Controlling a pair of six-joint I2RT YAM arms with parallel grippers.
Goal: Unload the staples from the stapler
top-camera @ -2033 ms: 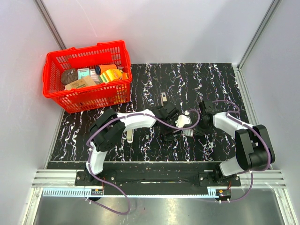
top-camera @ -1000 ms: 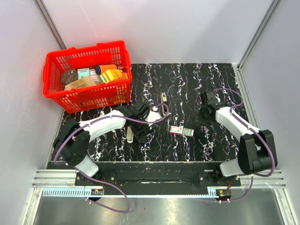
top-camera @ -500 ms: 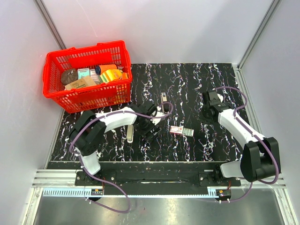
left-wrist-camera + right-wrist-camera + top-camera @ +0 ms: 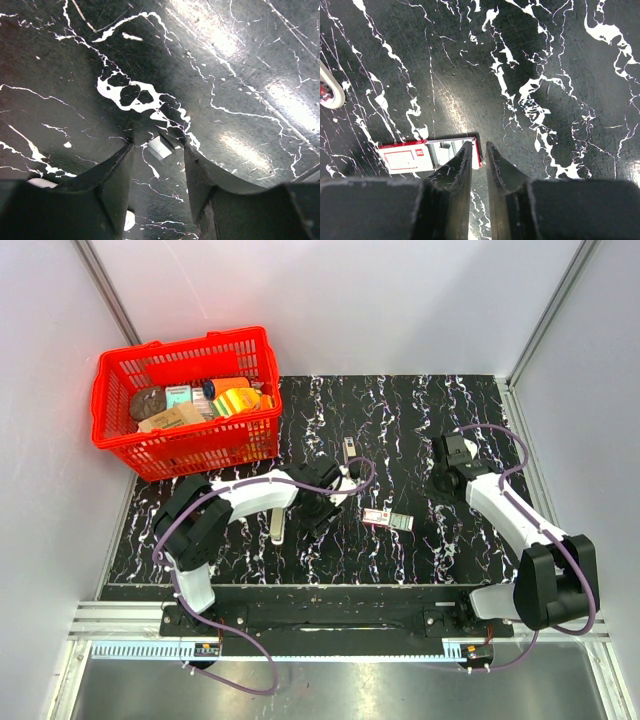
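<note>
The slim cream-white stapler (image 4: 277,525) lies on the black marbled mat, left of centre. My left gripper (image 4: 320,504) is just right of it, low over the mat. In the left wrist view the left gripper (image 4: 157,145) is open, and a small shiny strip of staples (image 4: 160,148) lies on the mat between its fingertips. My right gripper (image 4: 445,480) is at the right of the mat, away from the stapler. In the right wrist view the right gripper (image 4: 479,146) is shut with a thin gap and holds nothing.
A red-and-white flat box (image 4: 388,520) lies at mat centre, and shows beside the right fingers (image 4: 427,154). A small grey-and-white piece (image 4: 349,450) lies further back. A red basket (image 4: 120,435) with several packets stands at the back left.
My left gripper swung left from beside the box, then came back a little and settled right of the stapler. My right arm drew back to the right and rear.
</note>
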